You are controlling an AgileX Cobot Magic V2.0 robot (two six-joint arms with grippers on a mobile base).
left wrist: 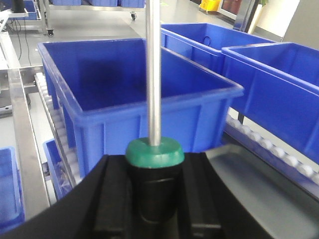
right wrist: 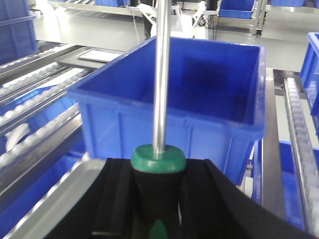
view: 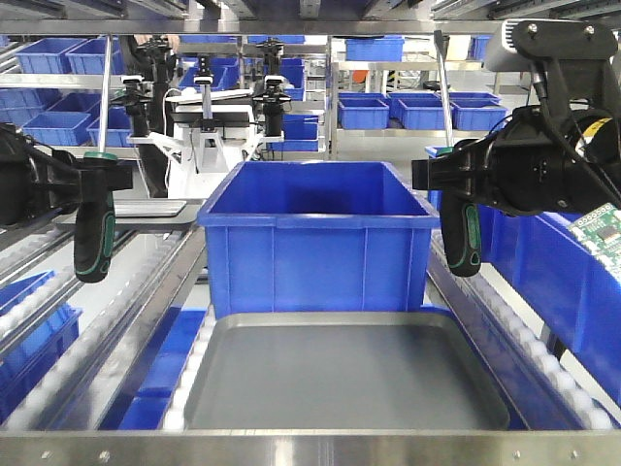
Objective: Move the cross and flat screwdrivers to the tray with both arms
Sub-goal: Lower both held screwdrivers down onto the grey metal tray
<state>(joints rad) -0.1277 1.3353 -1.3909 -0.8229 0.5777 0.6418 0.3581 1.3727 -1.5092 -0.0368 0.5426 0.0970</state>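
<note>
Two alike screwdrivers hang upright in the air, handles down and steel shafts up. My left gripper (view: 95, 180) is shut on the black handle of one screwdriver (view: 94, 228), left of the blue crate; the left wrist view shows its green collar (left wrist: 154, 152) between the jaws of my left gripper (left wrist: 155, 199). My right gripper (view: 456, 175) is shut on the other screwdriver (view: 462, 238) at the crate's right; its green collar (right wrist: 158, 158) sits between the jaws of my right gripper (right wrist: 158, 204). The dull-grey tray (view: 344, 374) lies below, between both arms. Which screwdriver is cross or flat I cannot tell.
A large blue crate (view: 315, 228) stands just behind the tray on the roller conveyor. More blue crates (view: 548, 262) line the right side, and blue bins fill the shelves behind. Roller rails (view: 73, 359) run along both sides. A steel frame edge (view: 310, 449) crosses the front.
</note>
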